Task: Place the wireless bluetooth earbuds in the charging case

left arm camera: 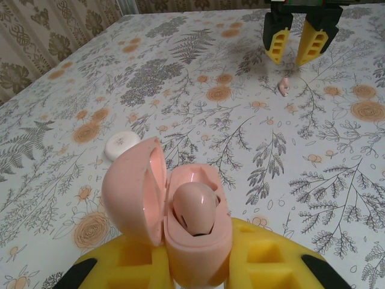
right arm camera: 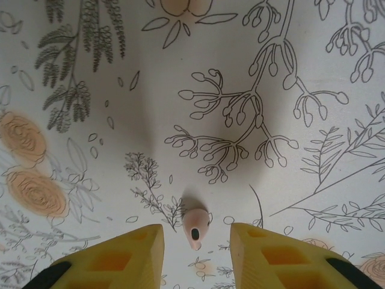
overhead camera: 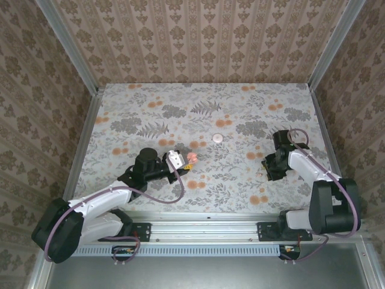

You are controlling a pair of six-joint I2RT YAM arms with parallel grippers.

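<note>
The loose earbud (right arm camera: 197, 221) lay on the flowered table (overhead camera: 150, 102), directly under the right gripper (right arm camera: 194, 241). In the right wrist view it sat centred in the gap between the two yellow fingers (right arm camera: 135, 256), touching neither. Its long axis ran roughly along the fingers rather than across them, rounded head away from the wrist and dark opening toward it. The jaws would therefore close on its narrow width. That gripper stood partly open with nothing in it. From the left wrist camera its fingertips appeared to hang just above the cloth rather than on it, with the bud a little below them. The move ahead looked like a short straight descent, not a reach to either side. The left gripper (left arm camera: 195, 271) was clamped tight on the charging case (left arm camera: 180, 223), holding it off the table with its lid swung open to the left. One earbud (left arm camera: 195, 208) sat in the case, and whether the second socket was free could not be told behind it. The case was well apart from the loose bud, so the right arm was plainly the nearer one for the pick. A small round pale disc (left arm camera: 122, 144) lay on the table between the two arms, away from both grippers.
</note>
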